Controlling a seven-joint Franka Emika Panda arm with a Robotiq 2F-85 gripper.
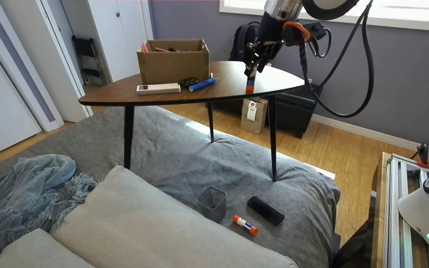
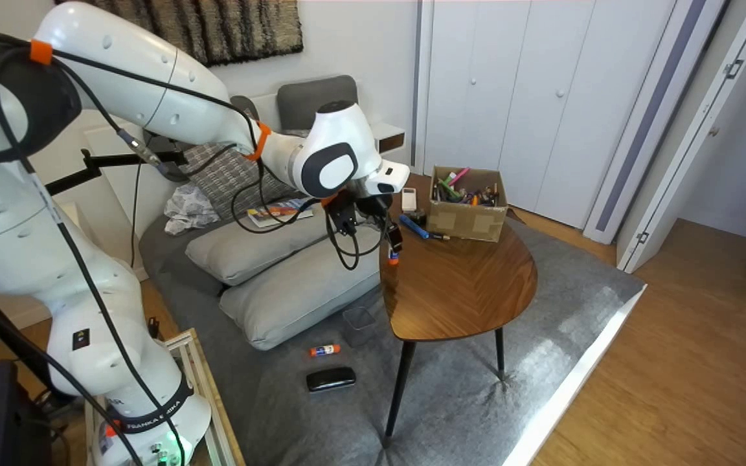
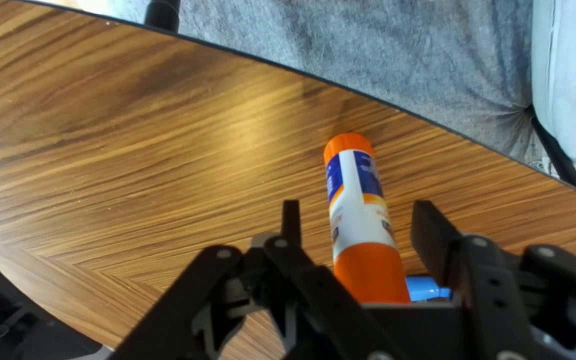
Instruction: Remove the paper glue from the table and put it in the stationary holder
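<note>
The paper glue (image 3: 360, 215) stands upright on the brown wooden table (image 3: 168, 150), near its edge. It has orange ends, a white body and a purple-blue label. It also shows in both exterior views (image 1: 251, 82) (image 2: 393, 257). My gripper (image 3: 357, 206) is open, with one finger on each side of the glue and a visible gap to each. In an exterior view the gripper (image 1: 254, 70) is over the glue's upper part, hiding its top. The stationery holder, a dark square open cup (image 1: 212, 204), stands on the grey bed below the table (image 2: 470, 298).
A cardboard box (image 1: 175, 67) of stationery, a white device (image 1: 158, 88) and a blue tube (image 1: 202, 84) are on the table. On the bed (image 1: 177, 149) lie another glue stick (image 1: 245, 225), a black case (image 1: 265, 210) and cushions (image 1: 155, 227). Table legs (image 1: 273, 137) stand near the cup.
</note>
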